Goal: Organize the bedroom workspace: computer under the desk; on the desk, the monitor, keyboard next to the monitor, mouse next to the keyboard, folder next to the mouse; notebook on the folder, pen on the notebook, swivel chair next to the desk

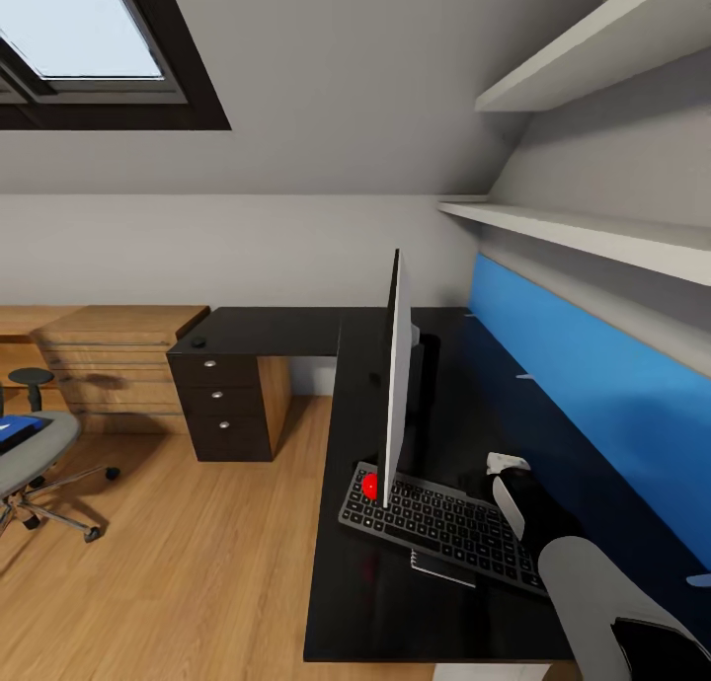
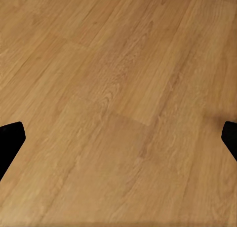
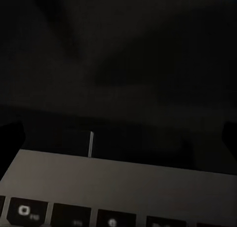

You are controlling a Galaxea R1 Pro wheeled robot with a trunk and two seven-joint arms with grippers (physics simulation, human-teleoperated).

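Black desk point(image 1: 395, 602) holds the monitor point(image 1: 395, 385), which stands beside the keyboard point(image 1: 444, 523). Right claw point(image 1: 506, 462) hangs just above the keyboard, and both claws' fingers are spread wide. Left claw point(image 2: 118, 138) hangs over the floor point(image 2: 118, 89).

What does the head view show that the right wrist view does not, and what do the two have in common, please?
Head view alone: the monitor seen edge-on, the blue back panel, the swivel chair with the folder on its seat, and the wooden floor. Right wrist view alone: close-up key tops and a thin white upright stick. Both: the keyboard on the black desk.
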